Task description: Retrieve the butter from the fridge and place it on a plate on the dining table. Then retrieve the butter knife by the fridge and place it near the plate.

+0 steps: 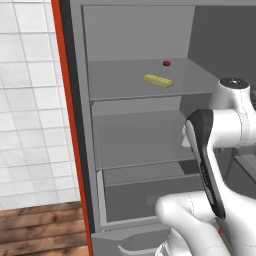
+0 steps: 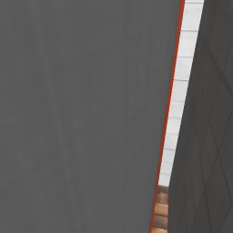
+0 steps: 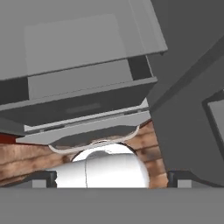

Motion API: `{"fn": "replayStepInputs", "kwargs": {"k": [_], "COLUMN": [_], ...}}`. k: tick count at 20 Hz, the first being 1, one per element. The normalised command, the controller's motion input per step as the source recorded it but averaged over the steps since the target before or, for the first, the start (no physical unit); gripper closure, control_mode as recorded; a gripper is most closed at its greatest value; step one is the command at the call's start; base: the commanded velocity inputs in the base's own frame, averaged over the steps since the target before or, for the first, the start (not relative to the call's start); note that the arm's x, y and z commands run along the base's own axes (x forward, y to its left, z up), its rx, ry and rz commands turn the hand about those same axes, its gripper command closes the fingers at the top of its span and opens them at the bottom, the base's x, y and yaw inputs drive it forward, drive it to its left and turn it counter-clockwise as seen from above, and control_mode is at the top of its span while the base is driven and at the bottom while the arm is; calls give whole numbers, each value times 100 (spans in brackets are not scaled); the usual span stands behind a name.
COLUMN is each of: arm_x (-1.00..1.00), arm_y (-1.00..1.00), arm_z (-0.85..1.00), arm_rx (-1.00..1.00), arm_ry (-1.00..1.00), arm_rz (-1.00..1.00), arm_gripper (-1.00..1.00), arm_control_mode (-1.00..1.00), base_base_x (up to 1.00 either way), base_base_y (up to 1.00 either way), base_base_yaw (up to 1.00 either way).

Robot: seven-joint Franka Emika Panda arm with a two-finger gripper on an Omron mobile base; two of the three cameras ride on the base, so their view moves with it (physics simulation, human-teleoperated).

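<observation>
Left base view looks into the open fridge [image 1: 140,115], a tall grey body with plain grey shelves stacked one above another and a drawer-like bin at the bottom. A red vertical edge [image 1: 70,115] runs down its left side, with a white tiled wall [image 1: 27,100] beyond that and a wooden floor [image 1: 40,227] below. The white arm [image 1: 220,150] rises from the lower right and bends in front of the fridge's lower shelves, its dark-padded link crossing the right part of the opening.

On the upper shelf [image 1: 150,80] the butter [image 1: 158,80] lies flat, a small yellow stick set at a slight diagonal near the middle of the shelf. A tiny red round item [image 1: 167,63] sits on the same shelf behind it and a little to the right, apart from it. The arm reaches up to this shelf's height at its right end and touches neither.

In the right base view a broad flat grey panel [image 2: 82,113] takes up most of the frame, with a thin red edge, a strip of white tile and a bit of wooden floor in a narrow gap beside it.

The hand view points at the fridge's lower bin [image 3: 83,98] and the wooden floor under it. Its dark finger tips [image 3: 43,178] barely rise at the bottom corners, well apart, with nothing between them.
</observation>
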Motion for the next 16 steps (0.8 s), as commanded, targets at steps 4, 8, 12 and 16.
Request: {"fn": "replayStepInputs", "kwargs": {"k": [4, 8, 12, 16], "arm_x": [-10, -16, 11, 9], "arm_y": [0, 1, 19, 23], "arm_z": [71, 58, 45, 45], "arm_rx": [-17, -18, -15, -12], "arm_ry": [-39, -39, -34, -20], "arm_rz": [28, 24, 24, 22], "arm_gripper": [-100, -100, -100, -100], "arm_control_mode": [-100, -100, -100, -100], "base_base_x": [0, 0, 0, 0], "base_base_y": [0, 0, 0, 0], "base_base_yaw": [0, 0, 0, 0]}}
